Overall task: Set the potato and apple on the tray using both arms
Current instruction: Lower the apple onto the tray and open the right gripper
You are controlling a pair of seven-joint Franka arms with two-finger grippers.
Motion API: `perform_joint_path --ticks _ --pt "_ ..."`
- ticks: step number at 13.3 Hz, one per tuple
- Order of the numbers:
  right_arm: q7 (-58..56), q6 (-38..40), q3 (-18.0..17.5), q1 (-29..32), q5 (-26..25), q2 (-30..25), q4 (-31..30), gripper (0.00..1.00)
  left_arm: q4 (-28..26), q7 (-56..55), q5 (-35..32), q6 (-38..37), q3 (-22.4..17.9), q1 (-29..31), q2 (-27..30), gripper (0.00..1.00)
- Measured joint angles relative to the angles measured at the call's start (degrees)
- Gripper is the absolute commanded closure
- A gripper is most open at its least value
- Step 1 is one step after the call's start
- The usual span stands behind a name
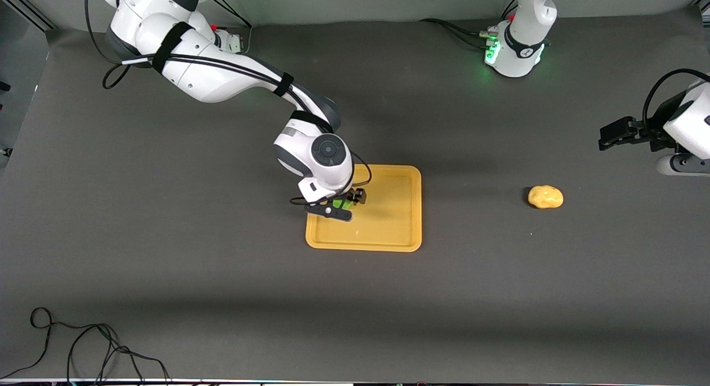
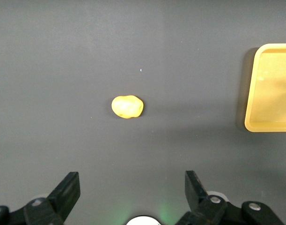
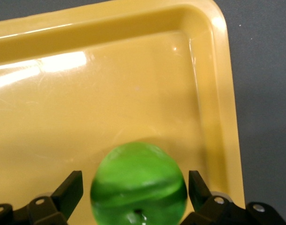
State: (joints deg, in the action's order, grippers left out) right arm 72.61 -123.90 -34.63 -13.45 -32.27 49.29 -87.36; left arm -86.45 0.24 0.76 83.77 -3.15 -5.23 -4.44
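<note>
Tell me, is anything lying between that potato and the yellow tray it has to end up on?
Nothing visible does. The potato lies alone on the dark table, toward the left arm's end, and only bare tabletop separates it from the tray. The apple already sits in the tray, between the right gripper's open fingers.

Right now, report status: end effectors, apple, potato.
Right end effector open around apple on tray. Left end effector open, waiting. Potato on table, unobstructed.
</note>
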Motion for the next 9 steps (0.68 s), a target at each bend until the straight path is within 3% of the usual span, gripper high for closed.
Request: perform_joint_path --ticks 5,9 --pt "0.0 1.4 0.0 0.0 -0.2 -0.3 2.6 0.0 0.0 0.0 0.0 0.0 0.0 0.0 0.0 0.0" --pt "-3.6 9.6 -0.5 0.9 0.2 -3.1 6.9 0.0 0.0 0.0 0.0 0.0 0.0 0.0 -0.2 0.0"
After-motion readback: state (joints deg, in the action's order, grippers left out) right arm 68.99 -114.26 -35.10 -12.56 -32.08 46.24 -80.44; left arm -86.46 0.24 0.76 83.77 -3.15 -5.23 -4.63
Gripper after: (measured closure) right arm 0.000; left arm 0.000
